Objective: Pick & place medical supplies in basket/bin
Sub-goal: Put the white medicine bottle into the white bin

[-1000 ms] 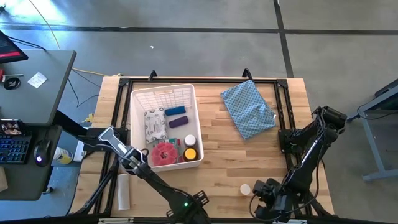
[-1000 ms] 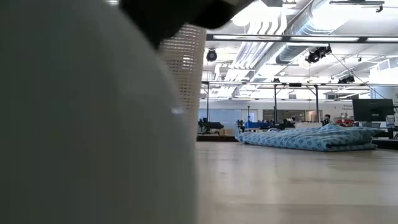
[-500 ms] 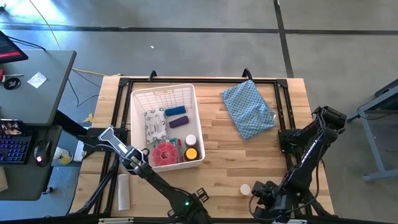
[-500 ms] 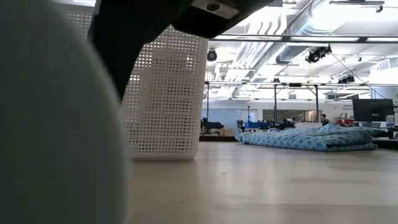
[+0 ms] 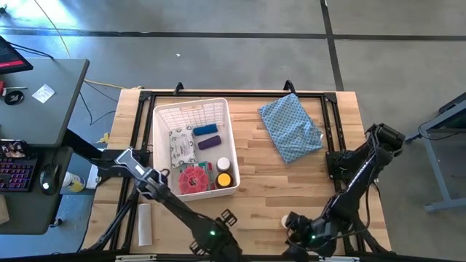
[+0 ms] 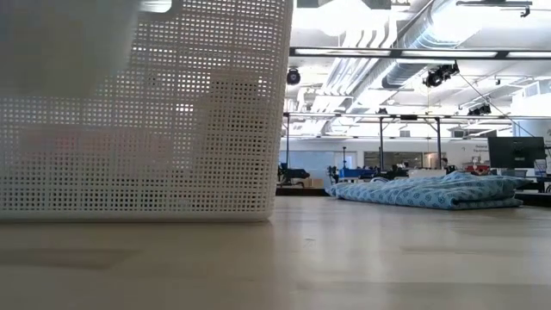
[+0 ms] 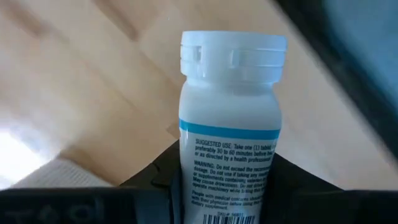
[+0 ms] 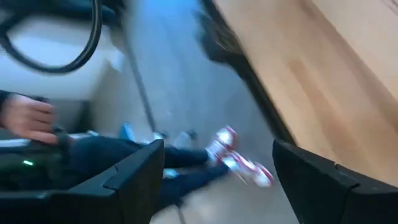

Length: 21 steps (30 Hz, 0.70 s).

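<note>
Your left gripper (image 7: 227, 186) sits low at the table's near edge, its dark fingers (image 7: 158, 180) clamped on a white plastic bottle with a white cap (image 7: 231, 118). Your right gripper (image 8: 214, 180) hangs past the near edge, jaws spread wide with nothing between them.

We see a grey concrete floor (image 5: 240, 44) around the wooden worktop (image 5: 266, 182). At the left edge of the high view stands a grey desk (image 5: 40, 102) with a keyboard (image 5: 16, 173). In the low view, bright ceiling lights (image 6: 353, 17) and ducts (image 6: 413, 52) span the upper right.
</note>
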Each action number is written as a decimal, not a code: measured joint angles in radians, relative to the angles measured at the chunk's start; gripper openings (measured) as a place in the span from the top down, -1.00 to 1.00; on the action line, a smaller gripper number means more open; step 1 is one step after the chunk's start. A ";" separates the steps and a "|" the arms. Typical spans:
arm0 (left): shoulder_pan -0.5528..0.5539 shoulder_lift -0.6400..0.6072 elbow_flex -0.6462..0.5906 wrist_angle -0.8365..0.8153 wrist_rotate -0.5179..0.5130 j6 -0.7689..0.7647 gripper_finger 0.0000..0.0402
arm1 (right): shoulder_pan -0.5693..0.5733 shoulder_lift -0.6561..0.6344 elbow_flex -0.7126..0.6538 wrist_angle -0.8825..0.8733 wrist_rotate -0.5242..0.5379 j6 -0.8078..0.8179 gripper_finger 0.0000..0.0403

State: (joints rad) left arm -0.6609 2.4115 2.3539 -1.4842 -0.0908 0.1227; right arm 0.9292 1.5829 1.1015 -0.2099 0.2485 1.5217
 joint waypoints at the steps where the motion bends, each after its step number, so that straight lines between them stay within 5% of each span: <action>1: 0.000 -0.027 0.000 0.009 0.001 -0.031 0.17 | -0.008 -0.001 0.000 0.042 0.021 -0.026 -0.43; 9: -0.002 -0.247 0.001 0.115 -0.063 -0.342 0.17 | -0.084 -0.077 0.000 0.233 0.164 -0.251 -0.43; 21: -0.017 -0.543 0.002 0.299 -0.487 -0.720 0.17 | -0.177 -0.282 0.000 0.738 0.467 -1.192 -0.43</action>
State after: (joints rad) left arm -0.6783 1.8686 2.3562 -1.1852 -0.5779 -0.5970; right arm 0.7521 1.3004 1.1019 0.5280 0.7156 0.3299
